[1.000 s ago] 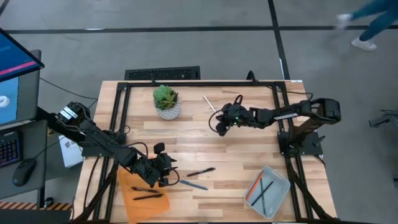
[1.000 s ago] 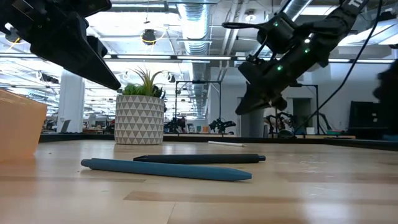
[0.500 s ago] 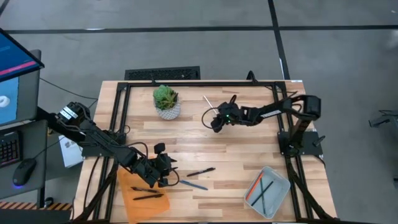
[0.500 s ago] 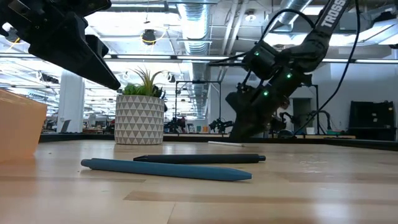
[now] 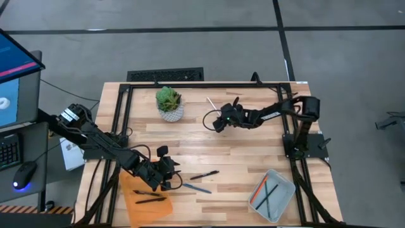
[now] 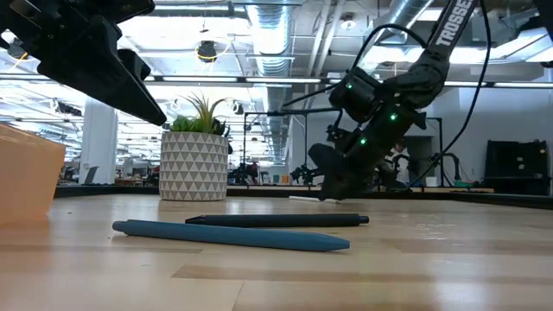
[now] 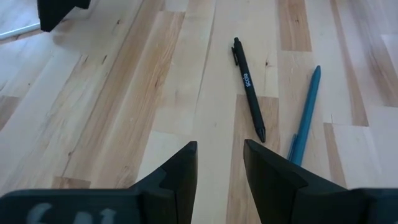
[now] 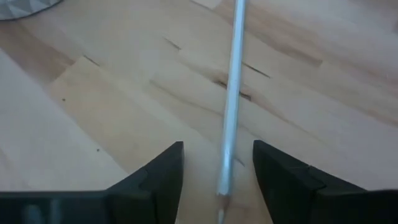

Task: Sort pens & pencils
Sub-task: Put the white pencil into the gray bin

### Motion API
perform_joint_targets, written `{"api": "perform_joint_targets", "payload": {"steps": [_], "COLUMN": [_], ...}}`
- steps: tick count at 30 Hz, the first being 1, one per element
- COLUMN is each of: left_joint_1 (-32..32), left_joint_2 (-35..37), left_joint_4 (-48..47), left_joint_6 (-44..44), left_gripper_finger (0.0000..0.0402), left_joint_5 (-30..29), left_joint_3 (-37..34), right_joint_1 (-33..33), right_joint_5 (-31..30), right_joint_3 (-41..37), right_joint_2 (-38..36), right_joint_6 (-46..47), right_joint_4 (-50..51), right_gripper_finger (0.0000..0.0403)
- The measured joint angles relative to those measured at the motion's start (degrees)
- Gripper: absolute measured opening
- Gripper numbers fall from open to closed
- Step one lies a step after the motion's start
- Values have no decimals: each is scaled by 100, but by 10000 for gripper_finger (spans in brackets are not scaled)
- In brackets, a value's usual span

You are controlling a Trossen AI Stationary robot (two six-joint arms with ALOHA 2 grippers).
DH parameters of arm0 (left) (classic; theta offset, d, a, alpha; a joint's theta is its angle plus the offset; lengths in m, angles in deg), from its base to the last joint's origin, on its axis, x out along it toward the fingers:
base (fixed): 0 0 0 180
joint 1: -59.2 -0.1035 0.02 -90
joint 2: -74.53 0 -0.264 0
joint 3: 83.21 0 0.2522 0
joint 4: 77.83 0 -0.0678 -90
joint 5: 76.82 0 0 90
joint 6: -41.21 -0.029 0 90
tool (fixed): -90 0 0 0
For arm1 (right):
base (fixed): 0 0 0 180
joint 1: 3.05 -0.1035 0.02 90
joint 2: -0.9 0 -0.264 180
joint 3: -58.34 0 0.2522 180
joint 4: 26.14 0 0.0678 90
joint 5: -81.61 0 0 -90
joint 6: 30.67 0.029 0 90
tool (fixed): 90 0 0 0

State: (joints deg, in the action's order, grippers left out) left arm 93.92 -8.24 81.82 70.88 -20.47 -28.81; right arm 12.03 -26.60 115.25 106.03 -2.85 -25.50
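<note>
A white pencil (image 8: 230, 106) lies flat on the table near the plant. My right gripper (image 8: 217, 180) is open and low over the pencil's near end, with one finger on each side, not touching it. In the high view, my right gripper (image 5: 217, 120) sits just beside this pencil (image 5: 213, 105). A black pen (image 7: 249, 90) and a blue pen (image 7: 305, 124) lie flat on the wood ahead of my left gripper (image 7: 221, 165), which is open and holds nothing. My left gripper (image 5: 169, 179) hovers at the orange tray's (image 5: 136, 206) far right corner.
The orange tray holds two black pens (image 5: 150, 197). A grey bin (image 5: 285, 183) at the near right holds orange and green pencils (image 5: 264, 193). A potted plant (image 5: 169, 103) stands at the far side, left of the white pencil. A black frame (image 5: 202, 85) rims the table.
My right gripper has moved toward the table's left edge and come down close to the tabletop, ending over the white pencil. The pencil and both pens have stayed in place.
</note>
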Motion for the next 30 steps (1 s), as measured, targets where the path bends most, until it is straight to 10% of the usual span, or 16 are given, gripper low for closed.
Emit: {"api": "perform_joint_targets", "payload": {"steps": [30], "left_joint_1": [0], "left_joint_2": [0], "left_joint_4": [0], "left_joint_6": [74], "left_gripper_finger": [123], "left_joint_5": [4], "left_joint_3": [0], "right_joint_1": [-718], "right_joint_5": [-1188], "right_joint_3": [-4], "right_joint_2": [578], "right_joint_6": [532], "right_joint_4": [-301], "right_gripper_finger": [145]}}
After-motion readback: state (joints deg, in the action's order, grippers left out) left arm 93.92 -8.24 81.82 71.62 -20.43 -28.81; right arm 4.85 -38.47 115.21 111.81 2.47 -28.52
